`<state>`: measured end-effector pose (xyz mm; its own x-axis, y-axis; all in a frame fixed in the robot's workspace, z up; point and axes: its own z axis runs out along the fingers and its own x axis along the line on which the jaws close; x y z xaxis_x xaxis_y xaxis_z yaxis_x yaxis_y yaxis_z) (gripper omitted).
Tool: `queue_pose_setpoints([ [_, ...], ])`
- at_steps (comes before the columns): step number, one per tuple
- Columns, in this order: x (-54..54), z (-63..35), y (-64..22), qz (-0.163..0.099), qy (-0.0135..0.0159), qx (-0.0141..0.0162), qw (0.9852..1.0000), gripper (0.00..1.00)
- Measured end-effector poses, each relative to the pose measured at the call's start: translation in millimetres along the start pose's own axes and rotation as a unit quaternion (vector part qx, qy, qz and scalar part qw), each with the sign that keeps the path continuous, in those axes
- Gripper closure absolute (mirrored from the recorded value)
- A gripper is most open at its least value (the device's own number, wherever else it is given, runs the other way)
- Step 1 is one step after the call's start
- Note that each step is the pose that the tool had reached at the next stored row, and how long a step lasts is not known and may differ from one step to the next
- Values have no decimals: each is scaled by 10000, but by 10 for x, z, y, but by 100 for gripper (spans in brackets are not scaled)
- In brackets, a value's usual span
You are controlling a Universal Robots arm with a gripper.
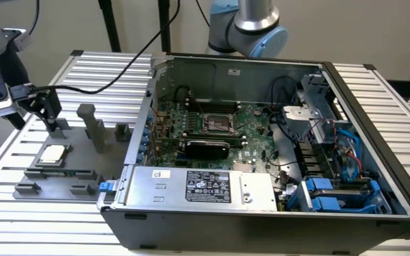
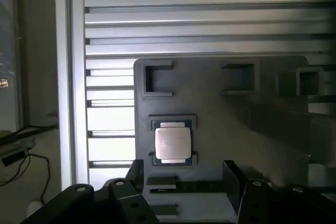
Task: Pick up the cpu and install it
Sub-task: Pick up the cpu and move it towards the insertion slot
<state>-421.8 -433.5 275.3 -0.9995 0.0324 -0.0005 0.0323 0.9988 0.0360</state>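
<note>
The cpu (image 1: 53,154), a small square chip with a silvery top and a thin green rim, lies flat in a recess of the grey fixture plate (image 1: 84,160) at the exterior view's left. My gripper (image 1: 49,124) hangs a little above and behind it, open, with nothing between its black fingers (image 1: 48,109). In the wrist view the cpu (image 2: 172,145) sits just ahead of my gripper (image 2: 184,176), and the fingers (image 2: 233,179) stand wide on either side. The black motherboard socket (image 1: 215,124) lies inside the open computer case (image 1: 376,133).
Grey upright posts (image 1: 91,125) and a short block (image 1: 121,131) stand on the fixture plate between the cpu and the case. A power supply (image 1: 198,186) fills the case's front. A black cable (image 1: 112,80) trails across the slatted aluminium table (image 1: 20,213).
</note>
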Motion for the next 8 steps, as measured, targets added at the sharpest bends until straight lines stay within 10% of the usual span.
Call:
queue_pose_setpoints([
  [8, -22, 147, -11, 0, 0, 0, 10000, 29],
])
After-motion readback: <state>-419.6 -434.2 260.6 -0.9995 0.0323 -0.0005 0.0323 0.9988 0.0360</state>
